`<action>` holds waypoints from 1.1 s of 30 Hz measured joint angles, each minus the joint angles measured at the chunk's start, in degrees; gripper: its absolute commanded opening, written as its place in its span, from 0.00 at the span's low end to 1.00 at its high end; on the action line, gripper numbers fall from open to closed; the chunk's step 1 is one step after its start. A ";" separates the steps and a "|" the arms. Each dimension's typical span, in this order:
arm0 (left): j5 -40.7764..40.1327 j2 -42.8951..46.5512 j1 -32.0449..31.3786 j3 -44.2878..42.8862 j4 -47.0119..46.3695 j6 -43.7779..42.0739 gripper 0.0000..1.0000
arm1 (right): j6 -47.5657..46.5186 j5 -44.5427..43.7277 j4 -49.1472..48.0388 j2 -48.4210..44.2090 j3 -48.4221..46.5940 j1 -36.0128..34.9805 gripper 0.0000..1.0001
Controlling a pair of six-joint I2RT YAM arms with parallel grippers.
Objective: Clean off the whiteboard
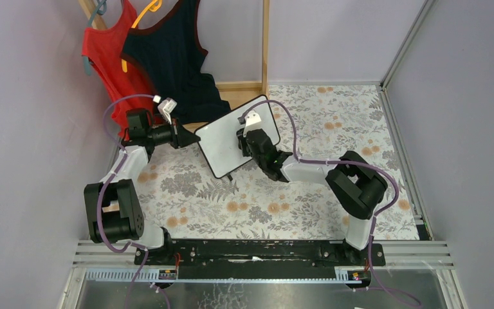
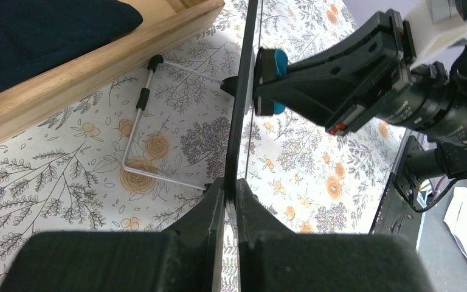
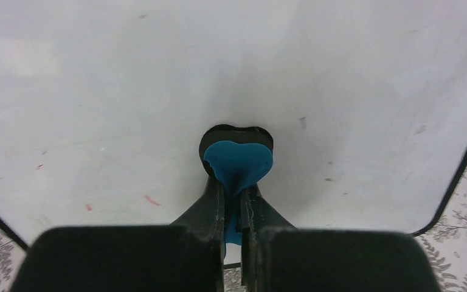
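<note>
Over on the left, a red tank top [image 1: 106,61] and a dark navy top [image 1: 173,58] hang on hangers. Their hems drop onto a wooden frame [image 1: 241,87] at the far side of the flowered table cover [image 1: 296,206]. The left arm reaches out just in front of that clothing, with a purple cable [image 1: 112,109] looping above it.

The left gripper [image 2: 230,188] is pinched tight on the left edge of the whiteboard [image 1: 222,145], its fingers closed on either face with only the board's thickness between them. The whiteboard stands tilted near the middle of the table, just on the near side of the wooden frame. Behind it, a wire stand [image 2: 135,131] rests its bent legs on the cloth between board and frame, so there is little room back there.

From the right, the right gripper [image 3: 234,182] comes in square to the white face, closed narrowly on a blue eraser [image 3: 238,161]. The eraser's pad is pressed flat against the board, right of centre as seen from above. A few faint red marks [image 3: 152,199] show on the face to the left of the eraser, and small dark specks [image 3: 303,121] lie to its right. The right arm's own cable [image 1: 289,122] arcs past the board's far right corner.
</note>
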State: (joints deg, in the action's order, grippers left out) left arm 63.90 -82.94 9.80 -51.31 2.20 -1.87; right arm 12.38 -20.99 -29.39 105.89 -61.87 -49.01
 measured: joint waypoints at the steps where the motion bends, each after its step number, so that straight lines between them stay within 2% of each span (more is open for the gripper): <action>1: 0.00 0.02 0.00 0.00 0.09 0.00 0.00 | 0.07 -0.02 0.02 0.02 -0.04 -0.42 0.00; 9: 0.11 0.07 0.00 0.00 0.11 -0.04 0.00 | 0.68 -0.42 0.59 3.10 -4.61 -9.18 0.00; 13: 0.11 0.07 0.00 0.00 0.11 -0.09 0.00 | 1.09 -0.39 0.44 4.11 -6.27 -11.39 0.00; 23: -0.15 0.09 0.00 -0.02 0.09 -0.13 0.00 | 1.68 -1.49 -1.60 5.60 -5.79 -10.82 0.00; 33: -0.04 0.09 0.00 -0.02 0.09 -0.13 0.00 | 3.26 -3.67 -4.24 1.97 5.25 -5.46 0.00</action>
State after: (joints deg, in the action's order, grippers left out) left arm 63.86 -82.85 9.80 -51.33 2.28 -2.00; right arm 15.64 -24.67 -33.63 107.85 -56.62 -54.48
